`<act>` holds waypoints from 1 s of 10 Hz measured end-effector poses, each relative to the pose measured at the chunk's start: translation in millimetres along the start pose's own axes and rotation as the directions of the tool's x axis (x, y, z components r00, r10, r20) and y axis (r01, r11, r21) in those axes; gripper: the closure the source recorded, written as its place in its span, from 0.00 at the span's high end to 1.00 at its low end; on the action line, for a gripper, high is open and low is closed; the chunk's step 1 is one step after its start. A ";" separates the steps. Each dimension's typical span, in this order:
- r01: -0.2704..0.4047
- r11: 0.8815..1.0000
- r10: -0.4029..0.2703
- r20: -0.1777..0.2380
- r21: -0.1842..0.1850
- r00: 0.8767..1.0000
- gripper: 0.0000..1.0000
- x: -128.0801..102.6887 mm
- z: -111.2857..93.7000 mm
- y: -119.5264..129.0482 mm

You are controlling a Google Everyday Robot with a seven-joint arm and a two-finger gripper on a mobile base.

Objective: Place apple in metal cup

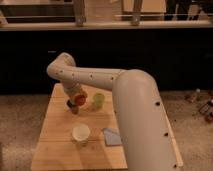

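Camera view: the claw [77, 98] sits at the apple [81, 100] beside the metal cup [72, 105], its grip impossible to tell.

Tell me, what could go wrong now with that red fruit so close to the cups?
The gripper is over the far part of the table, with the apple at it, right by the metal cup. The apple looks about as wide as that cup's mouth, so it might catch on the rim and roll away across the table. The pale green cup stands close by; the arm could knock it.
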 end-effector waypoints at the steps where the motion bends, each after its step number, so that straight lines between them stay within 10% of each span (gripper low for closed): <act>1: -0.006 1.000 0.006 -0.012 0.002 1.000 0.01 0.9 -3.1 -1.6; 10: -0.017 0.997 0.024 -0.088 0.078 0.996 0.01 14.6 -21.4 -25.1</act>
